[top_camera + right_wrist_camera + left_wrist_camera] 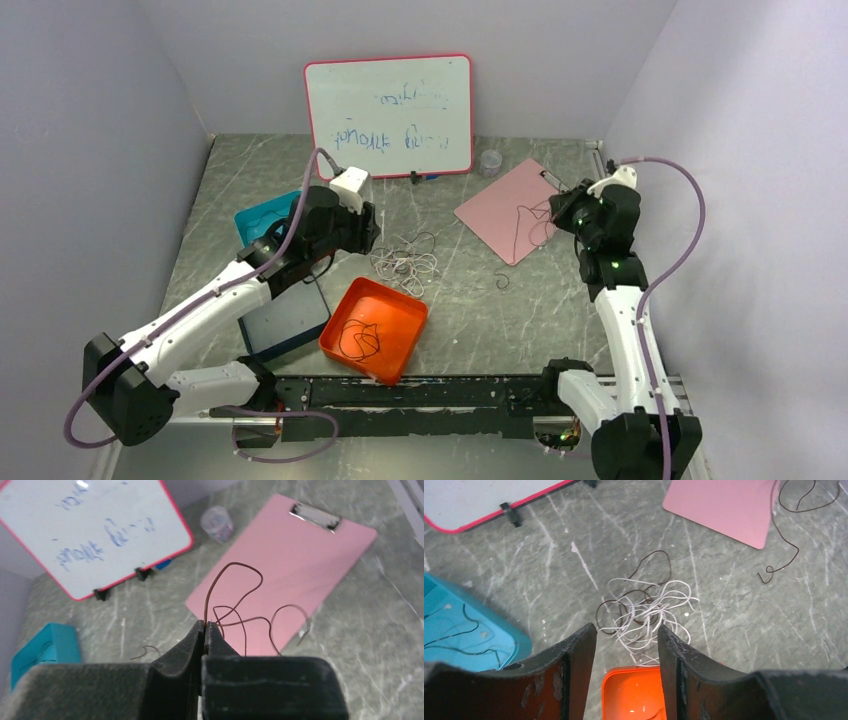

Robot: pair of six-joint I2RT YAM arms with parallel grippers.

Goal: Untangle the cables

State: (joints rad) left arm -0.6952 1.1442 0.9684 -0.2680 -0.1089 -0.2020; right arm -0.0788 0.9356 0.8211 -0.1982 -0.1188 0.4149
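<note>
Right gripper [206,625], clamped tight on one dark brown cable [240,592] raised over the pink clipboard [310,555], far end trailing onto the table [470,300]. Left gripper [626,630], half open and empty, above the knot of white and dark cables [644,612] mid-table. Apparently sorted: a coiled cable [360,338] in the orange tray [402,318], a thin cable [459,630] in the blue tray [499,640]. Probably about halfway; knot not yet separated.
</note>
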